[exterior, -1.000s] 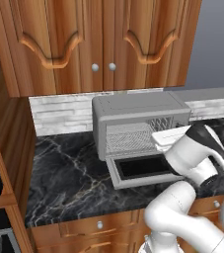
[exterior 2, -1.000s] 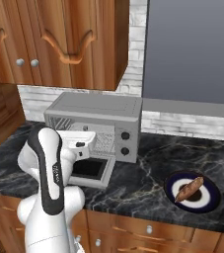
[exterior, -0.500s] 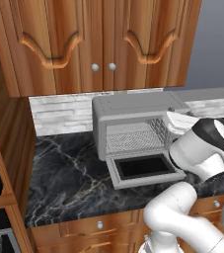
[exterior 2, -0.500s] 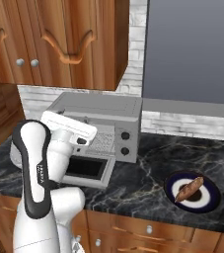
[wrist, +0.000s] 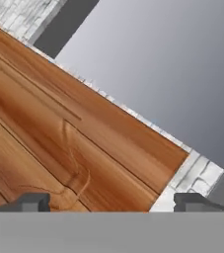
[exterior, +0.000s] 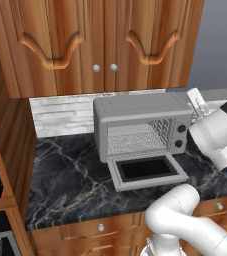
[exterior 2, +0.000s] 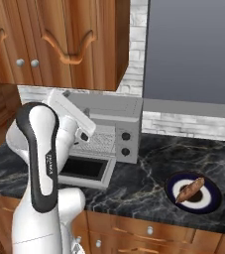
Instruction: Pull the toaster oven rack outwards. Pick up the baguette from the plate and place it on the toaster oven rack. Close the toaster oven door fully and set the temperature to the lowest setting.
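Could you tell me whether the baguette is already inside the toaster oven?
No, the baguette lies on the plate, right of the toaster oven.

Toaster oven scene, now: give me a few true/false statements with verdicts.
1. The toaster oven door lies open, flat toward the counter. True.
2. The baguette sits on the toaster oven rack. False: it lies on the plate, right of the toaster oven.
3. The fingers are shut on the rack. False: they stand apart, holding nothing.
4. The hand view looks at wooden cabinets. True.
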You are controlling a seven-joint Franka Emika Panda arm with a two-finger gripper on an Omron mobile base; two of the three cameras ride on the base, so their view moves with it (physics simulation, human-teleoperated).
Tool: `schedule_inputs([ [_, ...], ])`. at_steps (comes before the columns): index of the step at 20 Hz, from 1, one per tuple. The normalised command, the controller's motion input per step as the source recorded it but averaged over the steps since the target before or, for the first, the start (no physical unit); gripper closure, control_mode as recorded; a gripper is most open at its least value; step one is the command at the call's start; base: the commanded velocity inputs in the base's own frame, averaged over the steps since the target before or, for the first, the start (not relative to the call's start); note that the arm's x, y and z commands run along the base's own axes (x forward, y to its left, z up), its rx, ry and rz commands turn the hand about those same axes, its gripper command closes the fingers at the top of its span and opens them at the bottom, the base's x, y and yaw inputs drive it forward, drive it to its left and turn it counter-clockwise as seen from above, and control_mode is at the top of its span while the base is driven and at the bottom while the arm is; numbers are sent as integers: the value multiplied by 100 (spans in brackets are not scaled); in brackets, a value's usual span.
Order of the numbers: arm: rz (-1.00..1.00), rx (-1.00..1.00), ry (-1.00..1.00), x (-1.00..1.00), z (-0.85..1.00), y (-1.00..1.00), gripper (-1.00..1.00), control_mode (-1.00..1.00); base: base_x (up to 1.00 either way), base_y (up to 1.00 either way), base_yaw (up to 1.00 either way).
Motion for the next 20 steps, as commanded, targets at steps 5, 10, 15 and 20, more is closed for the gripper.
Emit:
schedule_inputs([
  [5,16,16,-39,-4,8,-73,-100,-100,0,0,0],
  [10,17,0,-59,-3,0,-61,-100,-100,0,0,0],
  [15,21,-4,-60,0,0,-49,-100,-100,0,0,0],
  [20,20,-27,-50,0,-36,-29,-100,-100,0,0,0],
])
